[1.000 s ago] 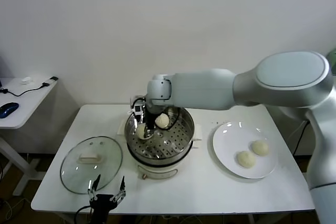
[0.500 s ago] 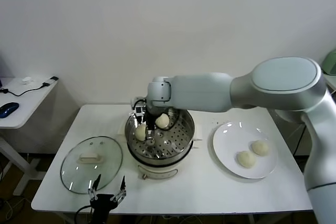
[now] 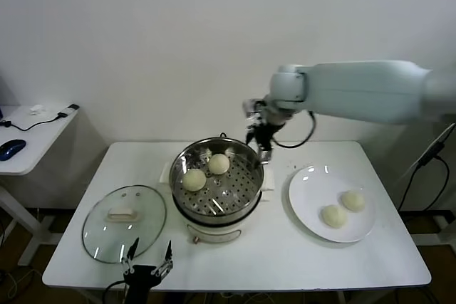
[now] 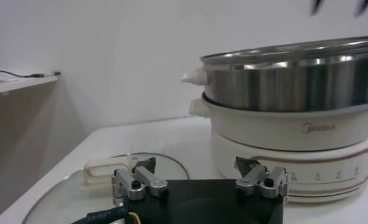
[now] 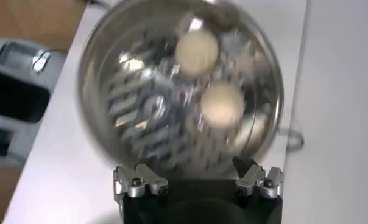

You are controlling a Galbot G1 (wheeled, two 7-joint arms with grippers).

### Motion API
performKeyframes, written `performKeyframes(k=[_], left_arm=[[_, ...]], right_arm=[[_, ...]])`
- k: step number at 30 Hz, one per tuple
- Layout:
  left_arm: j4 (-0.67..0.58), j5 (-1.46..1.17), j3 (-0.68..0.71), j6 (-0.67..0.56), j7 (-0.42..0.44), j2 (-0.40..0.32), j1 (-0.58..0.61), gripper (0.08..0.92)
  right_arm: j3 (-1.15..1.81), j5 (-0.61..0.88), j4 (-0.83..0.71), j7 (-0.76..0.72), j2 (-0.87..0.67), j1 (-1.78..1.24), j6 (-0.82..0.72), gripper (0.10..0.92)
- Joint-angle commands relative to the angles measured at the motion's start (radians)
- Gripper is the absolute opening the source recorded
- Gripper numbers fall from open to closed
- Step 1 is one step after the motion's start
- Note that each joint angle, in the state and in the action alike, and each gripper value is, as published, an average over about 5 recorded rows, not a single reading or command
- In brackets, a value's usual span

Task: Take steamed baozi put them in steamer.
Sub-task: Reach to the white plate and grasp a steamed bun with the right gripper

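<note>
Four round, cream-white buns show here. Two buns [image 3: 194,179] [image 3: 219,164] sit inside the steamer [image 3: 216,189], near each other on its floor full of little holes. The other two buns [image 3: 333,216] [image 3: 352,200] lie close together off to the right of the steamer. The steamer is a round, shiny metal pot on a cream-white base. It stands upright on the white surface [image 3: 285,254] with no lid on.

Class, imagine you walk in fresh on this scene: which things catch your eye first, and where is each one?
The shiny steamer at the table's centre stands out, with two baozi side by side on its perforated floor. The right gripper hangs open and empty above the steamer's far right rim. Two more buns wait on the white plate to the right; the glass lid lies left.
</note>
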Motion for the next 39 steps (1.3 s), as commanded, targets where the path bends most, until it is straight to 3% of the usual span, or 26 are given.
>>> performKeyframes(k=[1,8,21,39], left_arm=[[0.001,0.000,-0.004,0.000,0.000,0.002,-0.001,0.823],[0.005,-0.002,-0.013,0.001,0.001,-0.001,-0.003,0.823],[0.014,0.010,-0.013,-0.001,0.000,-0.013,0.008,0.823],[0.019,0.011,-0.026,0.001,-0.001,-0.015,0.006,0.823]], right_arm=[[-0.173,-0.270,0.104,-0.094,-0.391,0.027,0.113,0.823],[-0.035,-0.377,0.039,-0.040,-0.463,-0.207,0.050,0.823],[0.228,-0.438,-0.083,0.035,-0.418,-0.544,-0.030,0.823],[0.334,-0.444,-0.171,0.078,-0.324,-0.651,-0.056,0.823]])
